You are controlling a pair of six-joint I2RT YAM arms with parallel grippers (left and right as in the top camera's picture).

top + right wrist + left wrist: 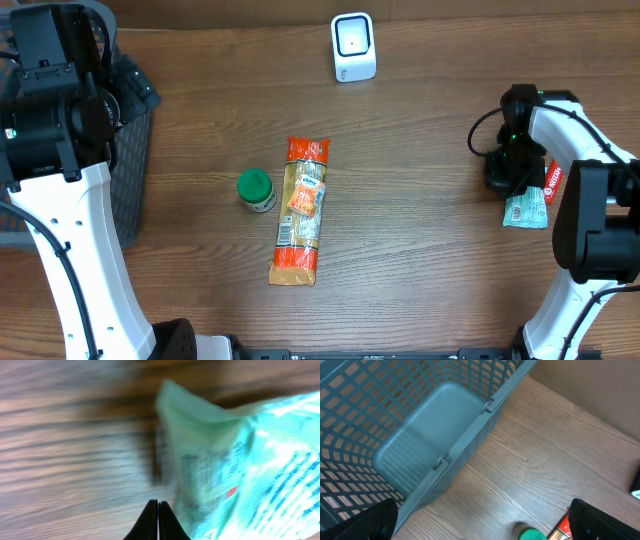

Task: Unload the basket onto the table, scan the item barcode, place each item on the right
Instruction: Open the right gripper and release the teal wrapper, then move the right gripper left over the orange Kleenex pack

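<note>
Wood-grain table; white scanner far edge, mesh basket left.

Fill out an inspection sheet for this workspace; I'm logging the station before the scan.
Surface: wooden table, bare between items.
Job's things: white scanner at the far edge; orange packet lying mid-table; green-capped jar beside it; green pouch by the right arm.
Clutter: mesh basket on the left arm's side; red packet next to the pouch.
Grippers: left gripper open, holding nothing, by the basket's rim; right gripper shut at the pouch's edge, grip on it unclear.
Cables: black cable looped at the right arm.
Surroundings: nothing seen.
</note>
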